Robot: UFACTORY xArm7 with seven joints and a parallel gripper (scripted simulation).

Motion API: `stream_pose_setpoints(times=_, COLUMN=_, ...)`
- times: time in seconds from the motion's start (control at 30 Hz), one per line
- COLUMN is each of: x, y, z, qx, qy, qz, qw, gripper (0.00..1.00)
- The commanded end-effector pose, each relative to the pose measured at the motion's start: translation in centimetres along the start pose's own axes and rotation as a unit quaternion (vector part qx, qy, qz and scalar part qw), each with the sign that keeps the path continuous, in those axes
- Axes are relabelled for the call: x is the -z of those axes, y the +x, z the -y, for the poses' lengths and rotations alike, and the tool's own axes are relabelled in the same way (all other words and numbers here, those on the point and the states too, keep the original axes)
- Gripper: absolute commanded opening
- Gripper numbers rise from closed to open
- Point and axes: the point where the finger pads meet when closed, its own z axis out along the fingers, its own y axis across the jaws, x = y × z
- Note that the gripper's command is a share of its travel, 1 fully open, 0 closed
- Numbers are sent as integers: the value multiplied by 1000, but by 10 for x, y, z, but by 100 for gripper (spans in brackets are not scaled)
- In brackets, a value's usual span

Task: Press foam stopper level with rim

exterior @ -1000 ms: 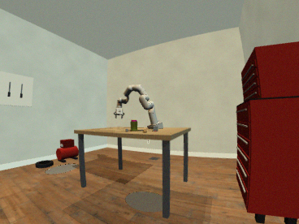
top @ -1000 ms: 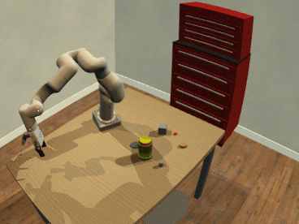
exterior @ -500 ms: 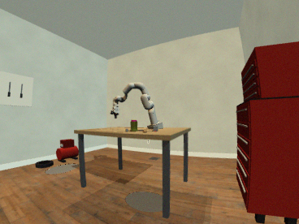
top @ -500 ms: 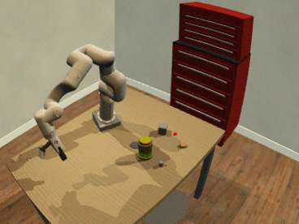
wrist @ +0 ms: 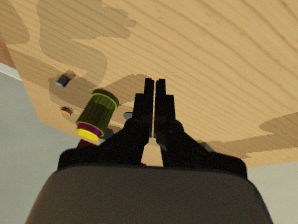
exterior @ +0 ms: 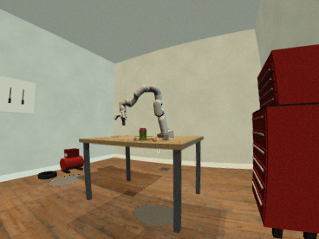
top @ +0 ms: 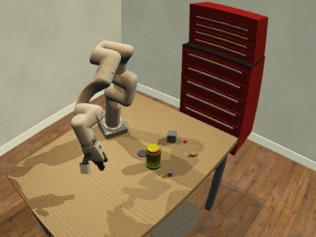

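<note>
We start with the red tool chest (top: 223,64), which stands off the table's far edge at about 2 o'clock in the top view. The wooden table (top: 107,206) fills the lower middle of that view, streaked with shadow. The beige arm (top: 109,77) rises from its base plate (top: 124,128) at roughly 11 o'clock of the table's middle, folds over, and reaches down toward 9 o'clock.

The gripper (top: 100,163) hangs above the table, well apart from the jar, and in the exterior view (exterior: 123,121) it sits clearly higher than the jar top. We see its black fingers pressed flat together in the wrist view, clenched with nothing between them.

The olive-green jar (top: 154,160) stands upright near the table's middle, at about 3 o'clock from the gripper. The yellow foam stopper (top: 153,148) shows above a magenta band at the rim; nothing lies on it. In the wrist view the jar (wrist: 97,111) appears at 9 o'clock of the fingers.

A grey cube (top: 172,136) sits at 1 o'clock from the jar, an orange disc (top: 193,153) at 3 o'clock, a small red dot (top: 185,141) between them, and a small grey piece (top: 170,173) at 5 o'clock.
</note>
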Motion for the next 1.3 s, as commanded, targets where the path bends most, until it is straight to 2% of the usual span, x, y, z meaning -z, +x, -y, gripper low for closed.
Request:
stream_pose_setpoints(times=0.0, x=-9, y=-33, z=59, qx=99, qy=-12, qz=-3, qw=995, gripper=0)
stream_pose_setpoints(times=0.07, x=-9, y=-33, z=59, qx=99, qy=-12, qz=-3, qw=995, gripper=0)
stream_pose_setpoints(times=0.1, x=-18, y=-59, z=85, qx=177, qy=-26, qz=1, qw=984, gripper=0)
stream_pose_setpoints(times=0.23, x=-24, y=-81, z=115, qx=177, qy=-26, qz=1, qw=984, gripper=0)
stream_pose_setpoints(times=0.27, x=-29, y=-96, z=119, qx=250, qy=-40, qz=4, qw=967, gripper=0)
stream_pose_setpoints(times=0.33, x=-34, y=-115, z=140, qx=250, qy=-40, qz=4, qw=967, gripper=0)
stream_pose_setpoints(times=0.37, x=-39, y=-128, z=141, qx=309, qy=-54, qz=6, qw=949, gripper=0)
stream_pose_setpoints(times=0.43, x=-43, y=-146, z=156, qx=315, qy=-55, qz=6, qw=947, gripper=0)
stream_pose_setpoints(times=0.47, x=-48, y=-159, z=157, qx=371, qy=-69, qz=7, qw=926, gripper=0)
stream_pose_setpoints(times=0.53, x=-53, y=-181, z=170, qx=372, qy=-69, qz=7, qw=926, gripper=0)
stream_pose_setpoints(times=0.57, x=-57, y=-194, z=170, qx=419, qy=-82, qz=6, qw=904, gripper=0)
stream_pose_setpoints(times=0.63, x=-57, y=-194, z=170, qx=419, qy=-82, qz=6, qw=904, gripper=0)
stream_pose_setpoints(times=0.67, x=-65, y=-224, z=177, qx=457, qy=-94, qz=6, qw=885, gripper=0)
stream_pose_setpoints(times=0.7, x=-69, y=-236, z=176, qx=486, qy=-103, qz=4, qw=868, gripper=0)
stream_pose_setpoints(times=0.73, x=-69, y=-236, z=176, qx=486, qy=-103, qz=4, qw=868, gripper=0)
stream_pose_setpoints(times=0.8, x=-74, y=-251, z=175, qx=520, qy=-115, qz=3, qw=846, gripper=0)
stream_pose_setpoints(times=0.87, x=-75, y=-255, z=174, qx=530, qy=-119, qz=2, qw=839, gripper=0)
stream_pose_setpoints(times=1.27, x=-75, y=-255, z=174, qx=531, qy=-119, qz=2, qw=839, gripper=0)
